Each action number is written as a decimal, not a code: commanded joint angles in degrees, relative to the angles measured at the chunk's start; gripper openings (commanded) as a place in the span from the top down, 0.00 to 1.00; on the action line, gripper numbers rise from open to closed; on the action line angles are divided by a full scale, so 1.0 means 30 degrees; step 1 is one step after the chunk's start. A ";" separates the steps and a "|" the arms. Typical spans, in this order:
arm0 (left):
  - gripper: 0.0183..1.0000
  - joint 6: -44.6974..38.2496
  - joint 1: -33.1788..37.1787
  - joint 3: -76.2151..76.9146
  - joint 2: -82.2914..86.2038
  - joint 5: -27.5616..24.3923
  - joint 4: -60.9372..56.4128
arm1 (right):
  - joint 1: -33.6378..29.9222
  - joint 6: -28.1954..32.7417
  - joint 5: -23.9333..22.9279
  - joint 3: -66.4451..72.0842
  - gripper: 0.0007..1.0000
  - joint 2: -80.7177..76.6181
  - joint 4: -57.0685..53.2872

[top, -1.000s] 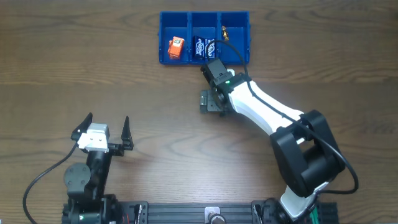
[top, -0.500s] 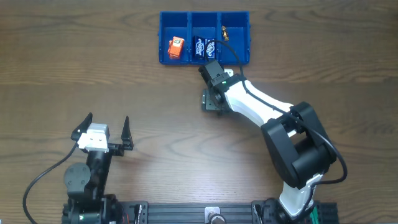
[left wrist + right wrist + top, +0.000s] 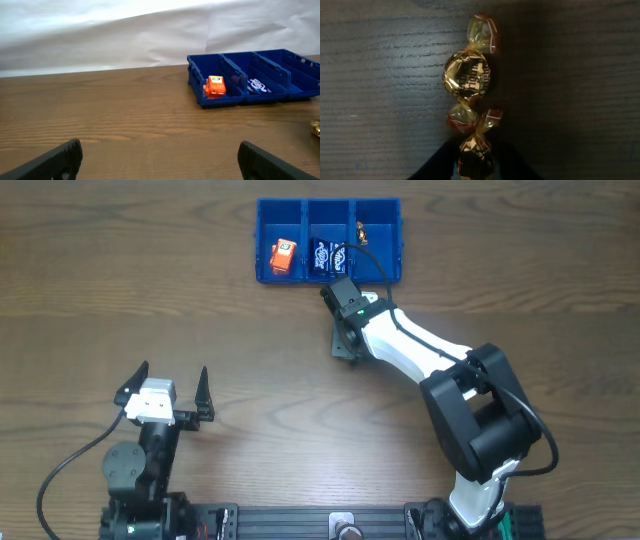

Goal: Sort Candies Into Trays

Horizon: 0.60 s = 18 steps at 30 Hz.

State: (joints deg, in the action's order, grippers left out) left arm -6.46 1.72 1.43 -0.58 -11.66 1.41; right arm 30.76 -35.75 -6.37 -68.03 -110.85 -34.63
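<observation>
right tool [image 3: 344, 348]: down low over the counter [image 3: 120, 290], centre of the top view, just below the tray, with its fingers pinched shut on the held gold candy [image 3: 476, 159].
held gold candy: clamped at the bottom centre of the right wrist view, one twisted wrapper end poking up past the fingertips.
loose gold candy [image 3: 468, 75]: lying flat on the counter in the middle of that same view, just beyond the held one. I cannot tell whether their wrapper ends touch.
left tool [image 3: 173, 372]: sitting at the lower left of the top view, fingers spread wide apart, well away from the tray.
tray [image 3: 262, 240]: blue with three compartments, at the top centre of the top view.
orange candy [image 3: 284, 256]: in the left compartment.
dark blue candies [image 3: 328, 255]: in the middle compartment.
small gold candy [image 3: 359, 229]: in the right compartment, towards its upper end.
</observation>
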 commanded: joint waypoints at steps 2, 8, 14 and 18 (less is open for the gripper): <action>0.00 -0.0284 0.0029 -0.0393 0.0124 -0.0131 0.0605 | 0.0058 -0.0168 0.0306 0.0160 0.81 -0.0554 -0.0124; 0.00 -0.0284 0.0029 -0.0393 0.0124 -0.0131 0.0605 | 0.0117 -0.0160 -0.0517 0.0153 0.82 0.2761 -0.1479; 0.00 -0.0284 0.0029 -0.0393 0.0124 -0.0131 0.0605 | -0.0240 0.1078 -0.4182 -0.1137 0.85 0.6936 -0.1923; 0.00 -0.0284 0.0029 -0.0393 0.0124 -0.0131 0.0605 | -0.1690 0.3585 -0.5362 -0.3053 0.84 0.6390 0.0153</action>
State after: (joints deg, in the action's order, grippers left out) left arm -6.46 1.72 1.43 -0.58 -11.66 1.43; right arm 29.02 -31.94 -16.64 -74.30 -89.78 -38.41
